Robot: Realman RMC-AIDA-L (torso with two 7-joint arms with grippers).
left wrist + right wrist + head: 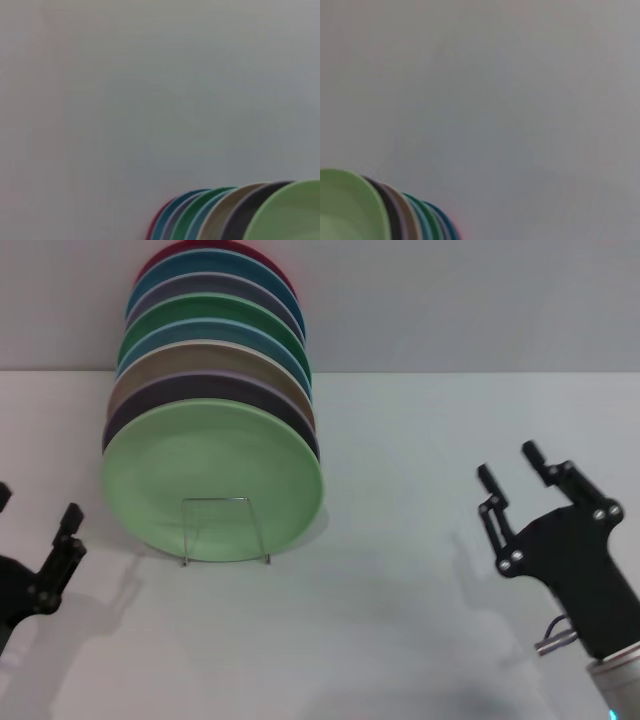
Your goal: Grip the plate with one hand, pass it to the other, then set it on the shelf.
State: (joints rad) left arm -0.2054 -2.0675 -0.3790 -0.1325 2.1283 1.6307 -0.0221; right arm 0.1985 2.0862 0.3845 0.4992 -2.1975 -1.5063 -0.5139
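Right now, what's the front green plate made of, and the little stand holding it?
The pale green plate looks like matte plastic or melamine: smooth, even colour, no glassy shine, though glazed ceramic is possible. The rack shows a thin bent metal-looking wire loop; the rest is barely visible, perhaps clear plastic.

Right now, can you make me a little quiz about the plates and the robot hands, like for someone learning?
1. True or false: the pale green plate stands at the front of the row in the clear rack.
2. Which gripper holds a plate? A) left gripper B) right gripper C) neither
3. Fill in: the plate right behind the front one looks dark ____.

Key: 1 true. 2 C; both hang apart from the plates, the right one open. 3 purple.
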